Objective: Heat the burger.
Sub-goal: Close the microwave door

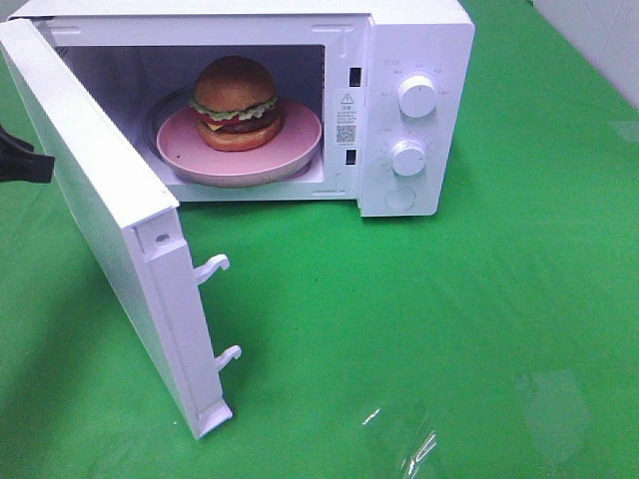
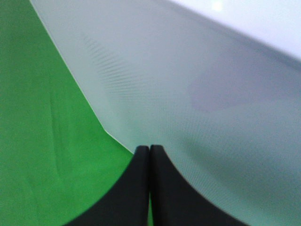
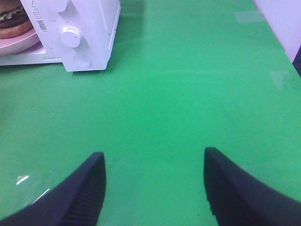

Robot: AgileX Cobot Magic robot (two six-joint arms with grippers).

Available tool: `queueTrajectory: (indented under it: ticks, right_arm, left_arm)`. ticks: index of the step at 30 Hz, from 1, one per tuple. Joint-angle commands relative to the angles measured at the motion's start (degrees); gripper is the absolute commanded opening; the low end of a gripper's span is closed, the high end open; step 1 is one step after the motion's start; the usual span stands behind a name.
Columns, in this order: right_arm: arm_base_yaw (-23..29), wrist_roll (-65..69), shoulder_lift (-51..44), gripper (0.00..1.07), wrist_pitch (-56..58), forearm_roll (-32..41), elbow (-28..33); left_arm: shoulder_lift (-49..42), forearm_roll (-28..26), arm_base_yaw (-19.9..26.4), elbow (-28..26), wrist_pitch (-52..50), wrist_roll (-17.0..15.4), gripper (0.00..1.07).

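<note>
Already inside the microwave [image 1: 419, 40]: the burger [image 1: 237, 100], whole and upright on the pink plate [image 1: 300, 150], back from the front lip of the cavity. Seems set deep enough to clear the door [image 1: 90, 200] on closing.

Door swung wide, with two latch hooks [image 1: 215, 266] jutting from its free edge toward the open bench [image 1: 449, 329].

Behind the door's outer face: the left end effector [image 2: 149, 153], fingers pressed together with nothing between them, tips right at the white panel. Cannot tell whether touching or just short of it. Looks placed there as a blunt pusher, ready to swing the door shut. Shows only as a dark tip at the picture's edge in the high view.

Well off to the other side: the right end effector [image 3: 153, 153], fingers spread wide and empty, hovering over bare green cloth, near neither door nor dials [image 1: 416, 95]. Probably kept clear to leave the door's arc free, yet on the side of the front panel for the dial work to come.

Open room: a broad stretch of bench in front of the microwave, no clutter in the door's sweep. Edges to mind: the hooks, due to enter the slots [image 1: 352, 75] beside the cavity, and the plate rim, close to the front lip but inside it.

Judged stage: loading done, door closing next, dial setting after.
</note>
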Motion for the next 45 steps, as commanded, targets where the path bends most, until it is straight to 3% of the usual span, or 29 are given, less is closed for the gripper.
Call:
queueTrajectory:
  ticks: [1,19,38,45]
  right_arm:
    - [0.06,-0.17,-1.55,0.57,-0.63,0.00,0.17]
    - [0.06,-0.17,-1.55,0.57,-0.63,0.00,0.17]
    - [0.06,-0.17,-1.55,0.57,-0.63,-0.06,0.17]
    - [0.06,-0.17,-1.55,0.57,-0.63,-0.06,0.17]
  left_arm:
    - [1.49,-0.40,-1.03,-1.78,-1.38,0.23,0.00]
    - [12.49,-0.40,-9.05,-13.01,-3.50,0.23,0.00]
    - [27.04,-0.17,-18.33,-32.66,-3.50,0.23,0.00]
    - [30.08,-0.11,-19.88,-36.90,-3.50,0.23,0.00]
